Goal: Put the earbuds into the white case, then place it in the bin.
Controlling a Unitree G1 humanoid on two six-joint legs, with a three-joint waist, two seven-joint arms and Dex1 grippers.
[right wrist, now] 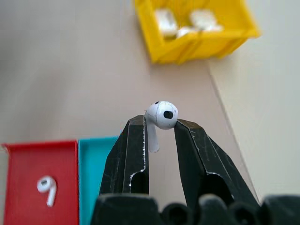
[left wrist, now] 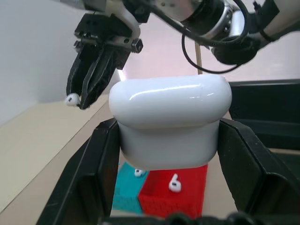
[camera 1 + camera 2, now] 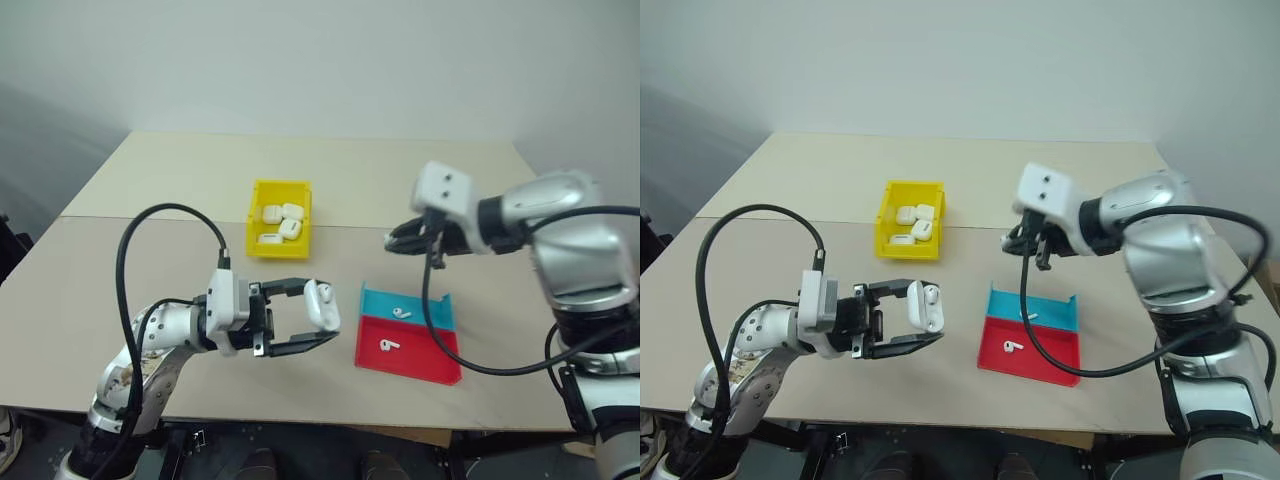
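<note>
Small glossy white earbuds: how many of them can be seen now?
4. One small glossy white earbud is pinched in the right gripper; one lies in the blue half of the shallow tray, one in the red half, and one sits in the open case in the left gripper. Others may be hidden.

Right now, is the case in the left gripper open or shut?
Open. The case, clamped between the left gripper's fingers, shows its lid open, with an earbud sitting in it.

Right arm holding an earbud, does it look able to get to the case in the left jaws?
Probably yes. The right gripper pinches an earbud above the table; the white case, clamped in the left gripper, sits lower nearby with open air between. Its lid is open.
</note>
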